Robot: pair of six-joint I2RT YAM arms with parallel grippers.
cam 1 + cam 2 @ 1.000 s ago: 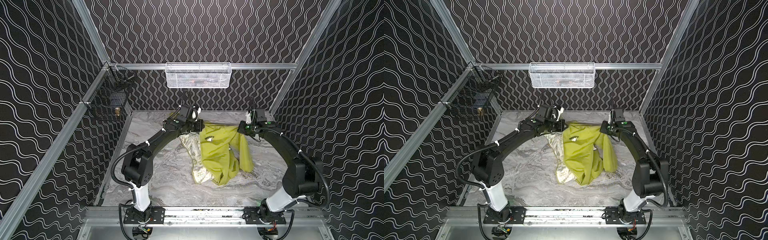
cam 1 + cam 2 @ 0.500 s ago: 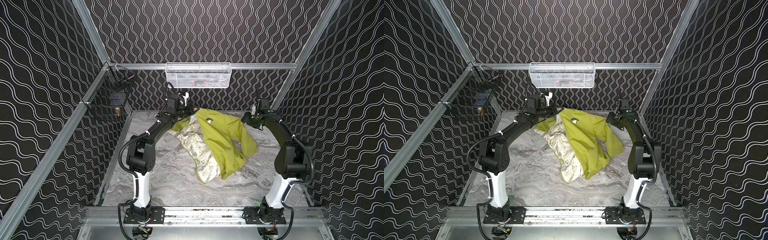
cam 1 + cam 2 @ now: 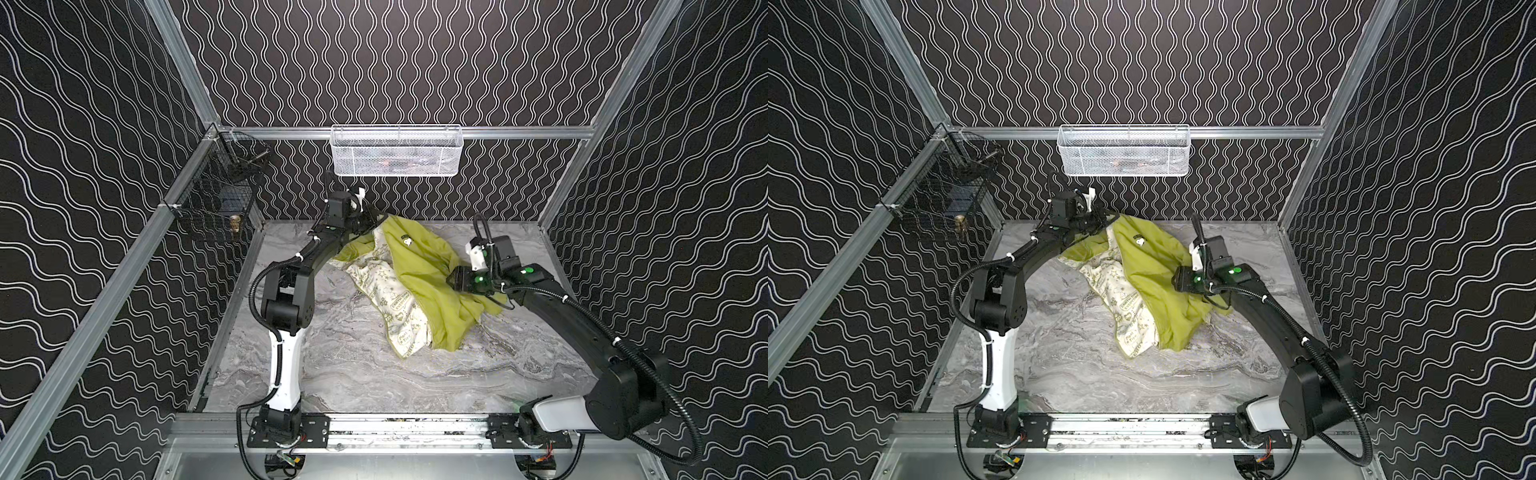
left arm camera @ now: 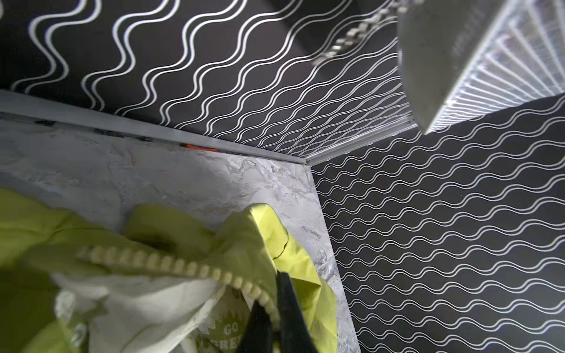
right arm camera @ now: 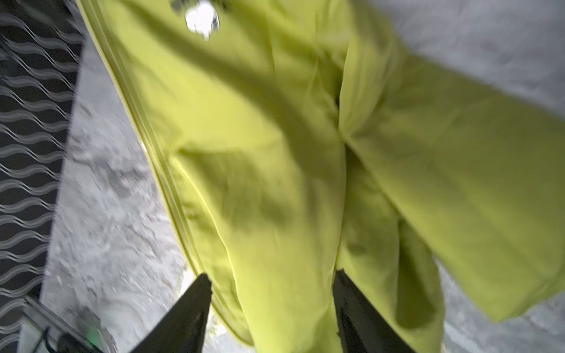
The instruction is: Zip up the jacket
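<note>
Yellow-green on grey marble: found the jacket [image 3: 419, 270] heaped over the far middle of the worktop [image 3: 353, 374], front open, with cream printed lining [image 3: 395, 299] turned up along its left side. Saw its far corner lifted off the marble near the back wall, pinched by the left fingers [image 4: 287, 305], shut tight on the front edge right at the row of pale zipper teeth [image 4: 171, 262]. Saw the right fingers [image 5: 186, 311] spread wide, low over the garment's right side, with green cloth and a long seamed edge between them, gripping nothing. Could not find the slider or the bottom pin in any view. Judged the step in hand to be spreading the garment to expose both zipper halves. Judged it best done by holding the left pinch firm and high, closing the right pair on the long edge itself and not on loose cloth, then drawing the two holds apart to flatten and untwist the front. Judged such thin fabric likely to slip or bunch under a shallow bite. Noted the small white dog badge [image 3: 405, 240] on the chest, facing up, as a cue to the outer side.
</note>
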